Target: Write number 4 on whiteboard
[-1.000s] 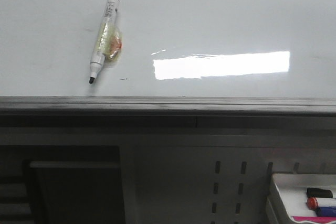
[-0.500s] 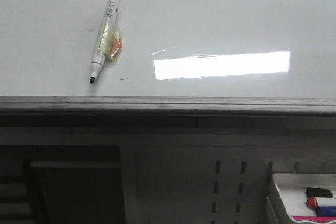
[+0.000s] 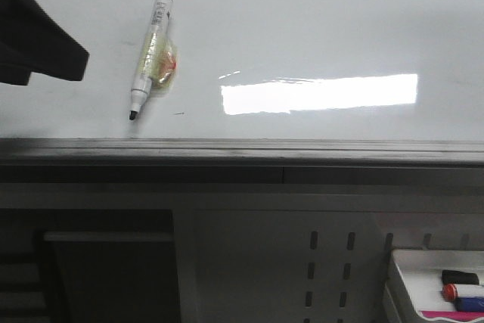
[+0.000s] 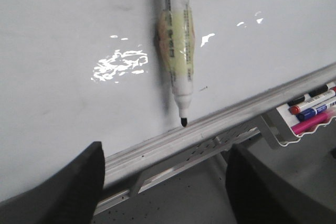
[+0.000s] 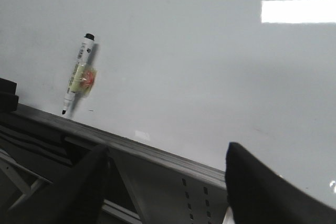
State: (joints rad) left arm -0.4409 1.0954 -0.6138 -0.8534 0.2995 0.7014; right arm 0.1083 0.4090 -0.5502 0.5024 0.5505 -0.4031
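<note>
The whiteboard [image 3: 318, 28] is a large glossy white board with a grey metal edge [image 3: 242, 149] and a bright rectangular reflection. No number 4 shows on it, only a tiny dark speck. A white marker [image 3: 151, 51] with a black uncapped tip, wrapped in yellowish tape, lies on the board. In the left wrist view my left gripper [image 4: 164, 190] is open and empty, below the marker [image 4: 177, 51] and the board edge. A dark part of the left arm [image 3: 34, 39] shows left of the marker. My right gripper [image 5: 168, 187] is open and empty, apart from the marker [image 5: 77, 80].
A small white tray [image 3: 423, 266] with black, red, blue and pink markers hangs below the board at the lower right; it also shows in the left wrist view [image 4: 281, 137]. A grey perforated panel [image 3: 325, 262] runs under the board edge.
A dark part of my left arm has come into the front view at the upper left. The marker and board have not moved.
</note>
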